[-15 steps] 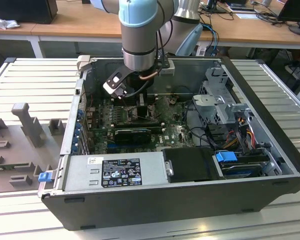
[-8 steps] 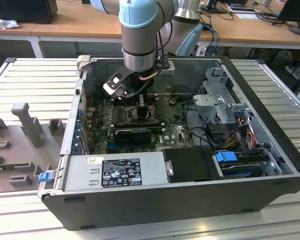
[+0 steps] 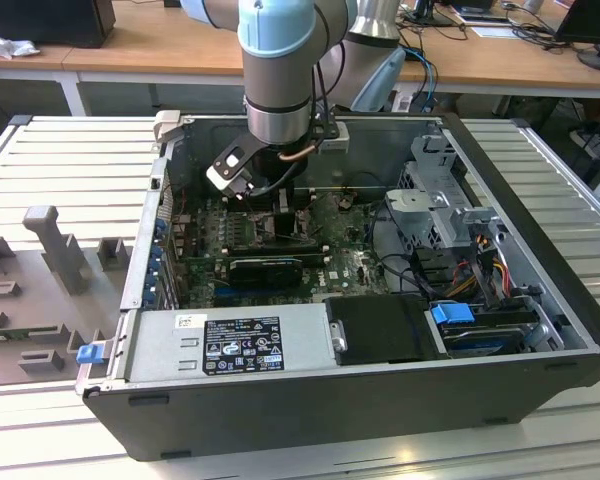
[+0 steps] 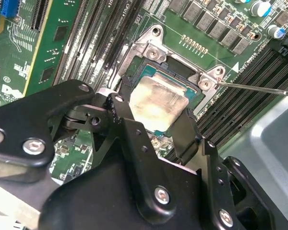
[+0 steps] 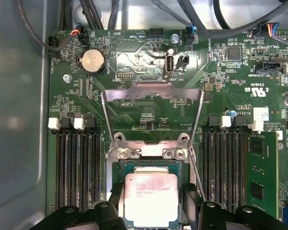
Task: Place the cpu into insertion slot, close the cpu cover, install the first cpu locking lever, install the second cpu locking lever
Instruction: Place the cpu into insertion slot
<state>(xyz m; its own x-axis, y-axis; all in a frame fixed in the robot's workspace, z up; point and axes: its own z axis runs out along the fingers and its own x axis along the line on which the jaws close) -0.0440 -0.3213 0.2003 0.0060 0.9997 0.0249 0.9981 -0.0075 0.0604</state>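
Note:
The cpu (image 5: 151, 199), a pale silvery square chip, lies in the insertion slot (image 5: 113, 176) on the green motherboard. In both wrist views my gripper (image 5: 153, 194) has a black finger against each side of the chip. The second wrist view shows the cpu (image 4: 156, 103) between the fingers (image 4: 119, 109), over the black socket (image 4: 180, 70). The cpu cover (image 5: 151, 90) stands open, hinged at the socket's far edge. A thin locking lever (image 4: 259, 88) sticks out beside the socket. In the exterior view the gripper (image 3: 280, 205) reaches down into the computer case (image 3: 380, 400).
Long black memory slots (image 5: 77, 167) flank the socket on both sides. A green card (image 5: 261, 172) stands past one bank. Cables (image 3: 400, 240) and a drive cage (image 3: 440, 200) fill the case at the exterior view's right. A power supply (image 3: 230, 345) lies at the case's front.

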